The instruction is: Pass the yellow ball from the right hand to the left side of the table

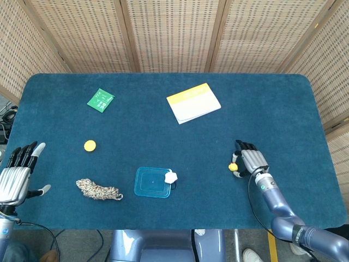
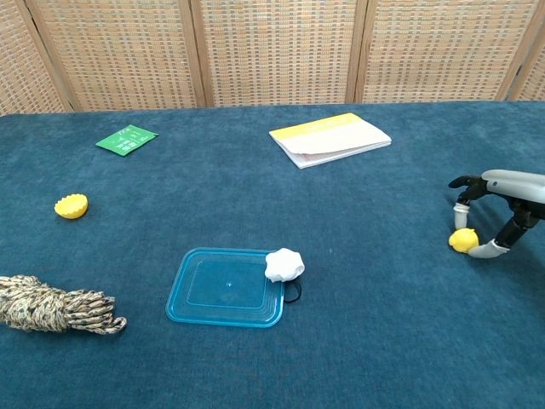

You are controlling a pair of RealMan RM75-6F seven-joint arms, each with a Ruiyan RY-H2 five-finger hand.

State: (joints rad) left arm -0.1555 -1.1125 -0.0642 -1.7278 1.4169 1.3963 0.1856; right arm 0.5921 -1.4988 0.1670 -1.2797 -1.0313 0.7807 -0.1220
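My right robot hand [image 2: 498, 209] is at the small yellow ball [image 2: 463, 240].
The ball sits on the blue tabletop [image 1: 272, 103] near the right edge. My fingers [image 2: 460, 210] curl around it and the thumb touches its side, but I cannot tell if I grip it. My left robot hand [image 1: 15, 177] waits at the left edge, fingers spread, holding nothing.

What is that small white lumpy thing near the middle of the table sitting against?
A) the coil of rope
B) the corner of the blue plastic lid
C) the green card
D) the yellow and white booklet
B: the white lump sits at the right corner of the blue plastic lid, far from the other things.
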